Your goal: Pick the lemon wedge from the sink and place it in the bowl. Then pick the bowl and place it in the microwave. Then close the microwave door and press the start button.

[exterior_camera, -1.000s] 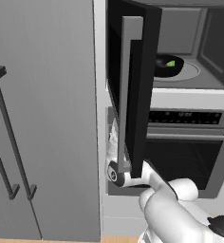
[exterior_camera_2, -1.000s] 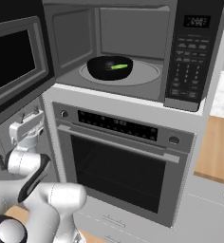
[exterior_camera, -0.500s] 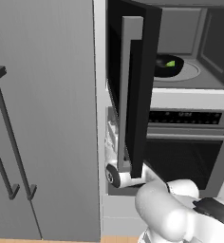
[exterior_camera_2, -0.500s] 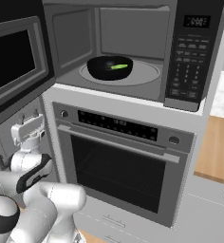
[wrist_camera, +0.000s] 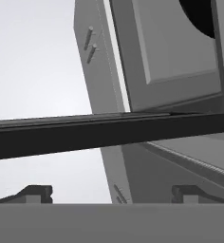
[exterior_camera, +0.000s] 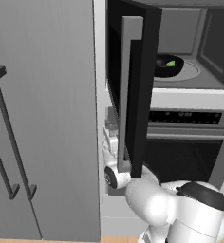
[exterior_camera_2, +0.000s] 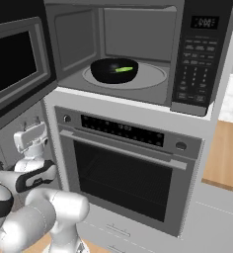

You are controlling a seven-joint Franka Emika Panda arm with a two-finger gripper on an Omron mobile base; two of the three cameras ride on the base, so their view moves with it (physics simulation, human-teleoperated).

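The microwave (exterior_camera_2: 138, 49) stands open, and on its turntable sits the dark bowl (exterior_camera_2: 113, 70) (exterior_camera: 167, 67) with the lime-green lemon wedge (exterior_camera_2: 124, 69) (exterior_camera: 171, 63) lying in it. The microwave door (exterior_camera_2: 19, 69) (exterior_camera: 135, 95) swings out to the left; its black lower edge (wrist_camera: 109, 133) crosses the hand view. My gripper (exterior_camera_2: 29, 134) (exterior_camera: 109, 130) (wrist_camera: 113, 194) points up just beneath that edge, open, nothing between its fingertips (wrist_camera: 35, 193). The keypad (exterior_camera_2: 197, 59) is on the microwave's right side. The sink is out of view.
Below the microwave is a large oven (exterior_camera_2: 123, 173) with a dark window. A tall grey cabinet with long bar handles (exterior_camera: 12, 142) fills the left. A wooden counter (exterior_camera_2: 227, 158) lies at the right.
The arm's lower links have swung and the elbow has shifted. The hand stays almost in place under the door. Bowl, wedge and door have not moved.
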